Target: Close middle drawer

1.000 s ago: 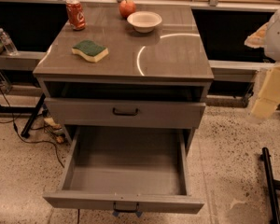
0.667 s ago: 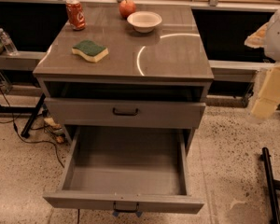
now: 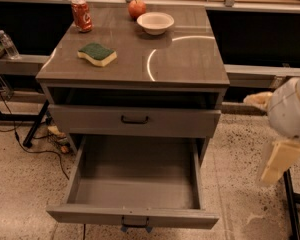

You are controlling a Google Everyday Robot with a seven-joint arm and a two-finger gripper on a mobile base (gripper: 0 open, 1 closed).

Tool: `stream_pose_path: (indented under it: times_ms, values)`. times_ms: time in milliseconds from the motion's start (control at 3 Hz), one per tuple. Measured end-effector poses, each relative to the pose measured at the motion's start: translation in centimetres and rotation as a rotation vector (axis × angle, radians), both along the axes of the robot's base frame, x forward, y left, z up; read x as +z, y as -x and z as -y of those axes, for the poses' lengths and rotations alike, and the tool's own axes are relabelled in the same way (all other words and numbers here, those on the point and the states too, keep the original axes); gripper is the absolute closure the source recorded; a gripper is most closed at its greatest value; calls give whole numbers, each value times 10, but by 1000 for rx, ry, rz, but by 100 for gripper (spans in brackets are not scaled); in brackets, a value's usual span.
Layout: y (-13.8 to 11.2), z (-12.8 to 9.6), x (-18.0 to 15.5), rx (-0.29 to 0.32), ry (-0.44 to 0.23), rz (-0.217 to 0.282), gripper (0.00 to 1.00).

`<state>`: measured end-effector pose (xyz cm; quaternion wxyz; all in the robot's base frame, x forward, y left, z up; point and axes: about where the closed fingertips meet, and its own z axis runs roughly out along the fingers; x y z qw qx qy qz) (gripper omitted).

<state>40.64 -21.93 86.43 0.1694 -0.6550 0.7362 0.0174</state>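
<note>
The middle drawer [image 3: 135,215] juts out open, floor [image 3: 235,169] free beside it; the hand [image 3: 276,158] hangs apart at right.

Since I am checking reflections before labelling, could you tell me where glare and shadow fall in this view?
Camera view: a bright curved glare arc lies on the cabinet top near the white bowl; deep shadow fills the recess under that top; the open middle drawer is evenly lit; the gripper shows pale and bright at the right edge.
</note>
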Motion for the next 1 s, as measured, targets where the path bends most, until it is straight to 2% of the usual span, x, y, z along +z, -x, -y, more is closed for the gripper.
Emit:
stream_pose_path:
  times_ms: [333,667,1000]
  values:
    - [17,-11,-72,74,-46,-24,0]
    - [30,-47,-153,128,-114,-69,0]
    - [30,-47,-153,128,-114,-69,0]
